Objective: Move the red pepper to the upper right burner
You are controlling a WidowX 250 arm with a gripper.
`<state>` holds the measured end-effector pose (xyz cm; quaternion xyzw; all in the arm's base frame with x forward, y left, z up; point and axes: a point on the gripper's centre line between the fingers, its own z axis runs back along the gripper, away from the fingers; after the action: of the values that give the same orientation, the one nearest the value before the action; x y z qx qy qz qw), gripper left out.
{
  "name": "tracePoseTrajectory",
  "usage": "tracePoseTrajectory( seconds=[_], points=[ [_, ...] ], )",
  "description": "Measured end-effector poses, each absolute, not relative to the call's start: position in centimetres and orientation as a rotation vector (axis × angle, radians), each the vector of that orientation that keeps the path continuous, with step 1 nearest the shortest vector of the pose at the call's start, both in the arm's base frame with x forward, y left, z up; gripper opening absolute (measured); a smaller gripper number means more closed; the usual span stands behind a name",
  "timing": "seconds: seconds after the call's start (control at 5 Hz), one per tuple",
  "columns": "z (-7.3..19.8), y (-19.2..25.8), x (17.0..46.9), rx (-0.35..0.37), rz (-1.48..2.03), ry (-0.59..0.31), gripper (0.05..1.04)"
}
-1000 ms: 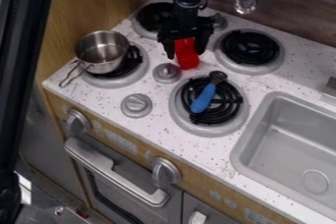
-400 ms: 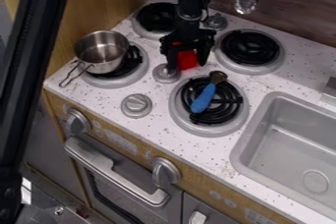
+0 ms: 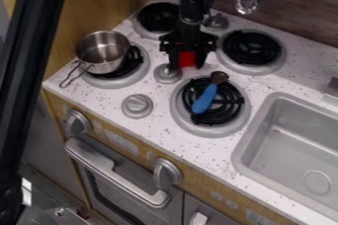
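The pepper lies between the fingers of the gripper, near the middle of the stove. The fingers point down and stand apart, one on each side of the pepper; whether either touches it cannot be told. The upper part of the pepper is hidden by the gripper. The pepper is off the burners, to the left of the upper right burner in the view, and the right-hand finger stands between the two.

The pot sits over the lower left burner, upright and set toward the burner's left side, with its bare metal inside showing and its handle pointing toward the near left edge of the counter. The sink is at the right, with a round drain in its floor.

The middle knob is just beside the left-hand finger, close to the pepper. A blue-handled tool lies across the lower right burner, its dark head toward the pepper. The upper left burner and the back knob are near the arm. Another knob is nearer the front, and a ladle hangs at the back wall.
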<state>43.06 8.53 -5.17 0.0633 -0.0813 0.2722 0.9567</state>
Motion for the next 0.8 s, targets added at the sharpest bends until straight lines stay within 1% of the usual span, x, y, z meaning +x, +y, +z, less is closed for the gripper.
tracePoseTrajectory(
  seconds=[0.2,0.4,0.6,0.8],
  points=[
    [-2.8,7.4,43.3,0.107,0.384,-0.259,0.737],
    [-1.0,5.4,43.2,0.073,0.2,-0.334,0.737],
    [-0.6,2.5,44.1,0.037,0.106,-0.362,0.737],
    [-1.0,0.9,47.0,0.035,0.042,-0.402,0.737]
  ],
)
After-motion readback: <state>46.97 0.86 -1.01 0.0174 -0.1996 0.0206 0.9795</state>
